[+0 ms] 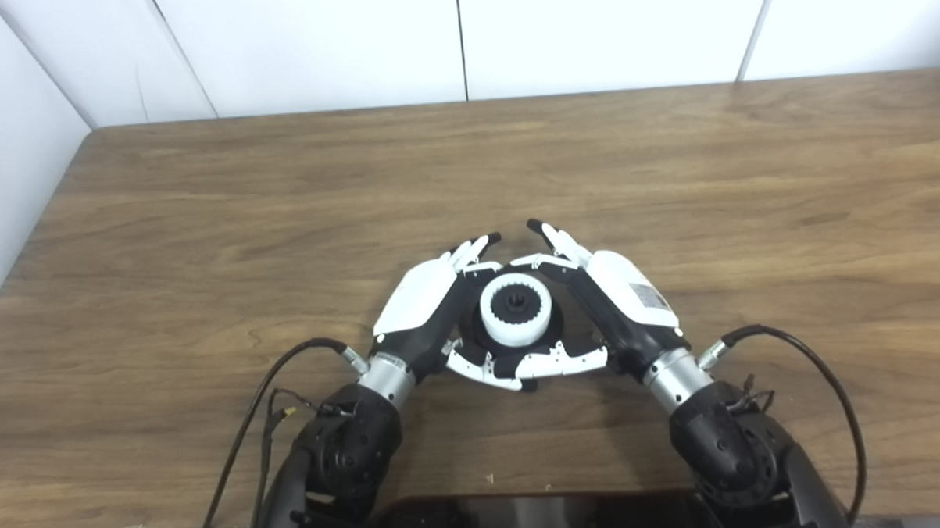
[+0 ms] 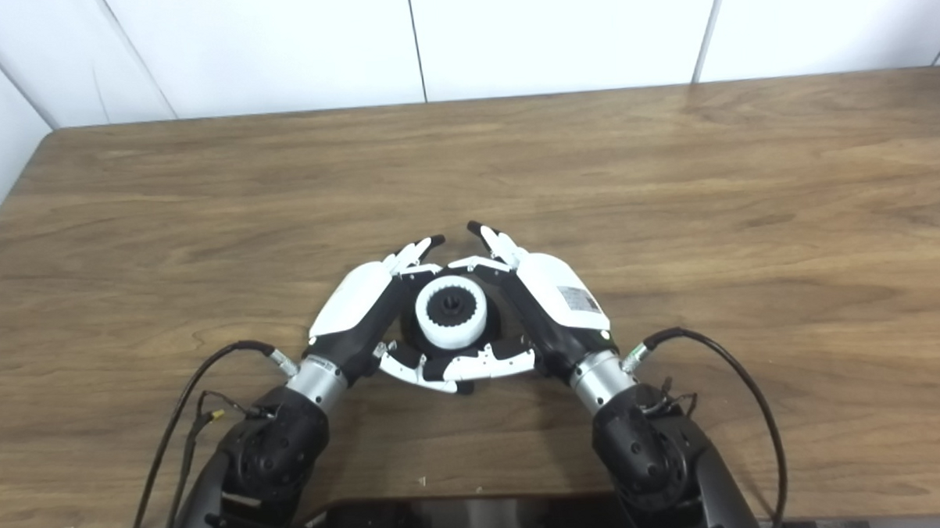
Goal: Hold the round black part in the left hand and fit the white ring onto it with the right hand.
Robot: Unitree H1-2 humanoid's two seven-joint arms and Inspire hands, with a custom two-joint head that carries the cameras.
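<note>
Hands [image 1: 516, 313] cupping white ring [image 1: 516, 309] (seated)

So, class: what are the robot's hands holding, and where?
Both hands, left hand and right hand, cup the white ring on the round black part, fingers around its sides.

label on right hand [image 1: 645, 295], print unreadable

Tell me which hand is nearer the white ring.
Neither clearly: left hand cups the white ring from its left, right hand from its right, both about equally close.
</note>
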